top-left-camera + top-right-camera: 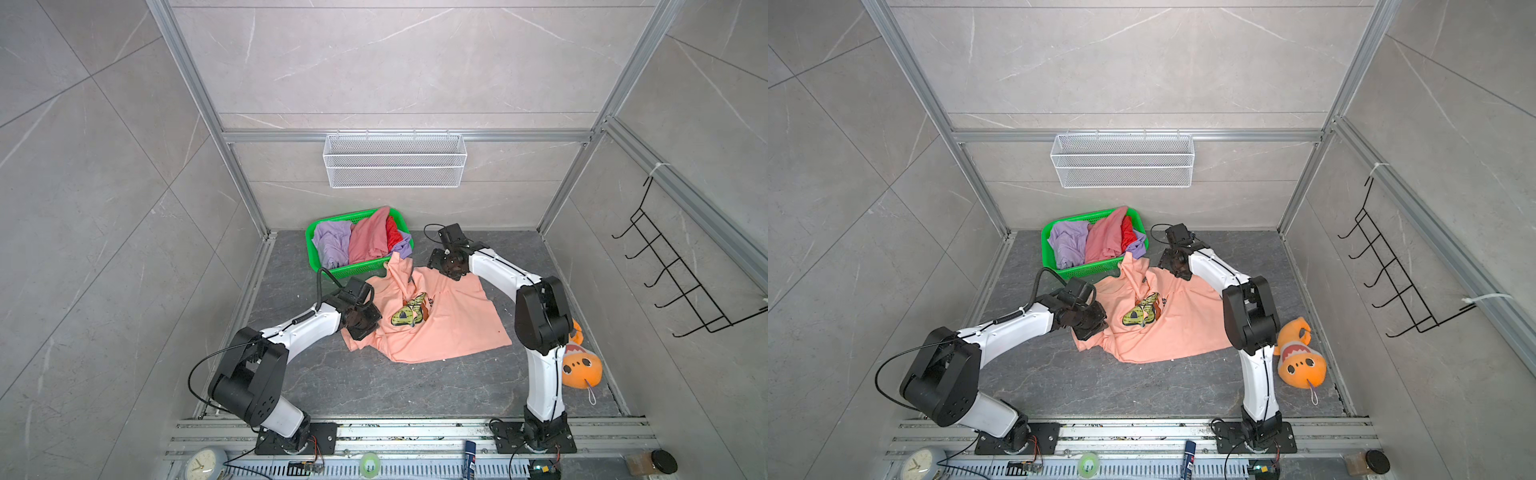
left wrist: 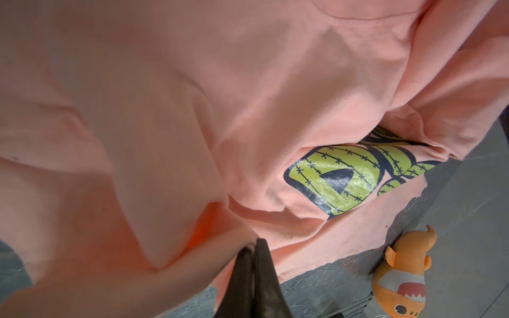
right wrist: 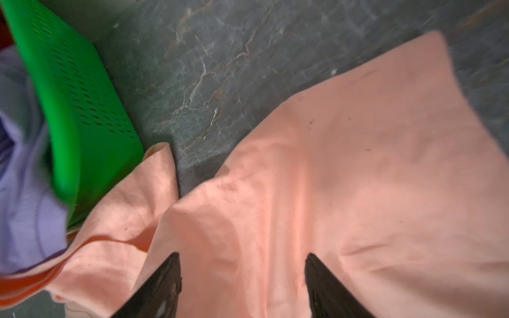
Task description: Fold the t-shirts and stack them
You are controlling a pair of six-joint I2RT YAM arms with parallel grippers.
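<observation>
Peach-salmon cotton t-shirt (image 1: 449, 328) (image 1: 1183, 328) lies mostly spread on the dark grey marbled counter (image 1: 374, 386) (image 1: 1100, 386), mid-scene between both arms, and is wrinkled. A bunched strip of it runs up to the near right corner of the green basket and touches it in the right wrist view (image 3: 358, 165).

White-and-black left arm (image 1: 307, 328) (image 1: 1013, 328) reaches in at the shirt's left edge. Its jaws are clenched on a fold of the peach cloth; the left wrist view shows the fabric (image 2: 165, 110) pinched at the tips and lifted into a ridge.

White-and-black right arm (image 1: 498, 270) (image 1: 1212, 266) reaches to the shirt's far right corner. Its jaws are released and spread wide over the cloth. Cannot tell if the tips touch it.

Green perforated plastic basket (image 1: 353, 270) (image 1: 1084, 272) (image 3: 82, 110) sits at the back of the counter, left of centre. Crumpled inside:
- lavender t-shirt (image 1: 332, 245) (image 1: 1069, 245) (image 3: 24, 206), partly draped over the near right corner
- dusty pink t-shirt (image 1: 370, 241) (image 1: 1104, 241) in the middle, heaped above the rim
- red t-shirt (image 1: 392, 237) (image 1: 1127, 237) just right of the pink

Orange plush toy with a face (image 1: 582, 365) (image 1: 1302, 361) (image 2: 405, 275) lies on the counter's right side, beside the right arm and apart from the shirt.

Green-yellow-black cactus graphic (image 1: 409, 313) (image 1: 1142, 311) (image 2: 338, 179) faces up on the peach shirt's chest, partly creased under a fold.
</observation>
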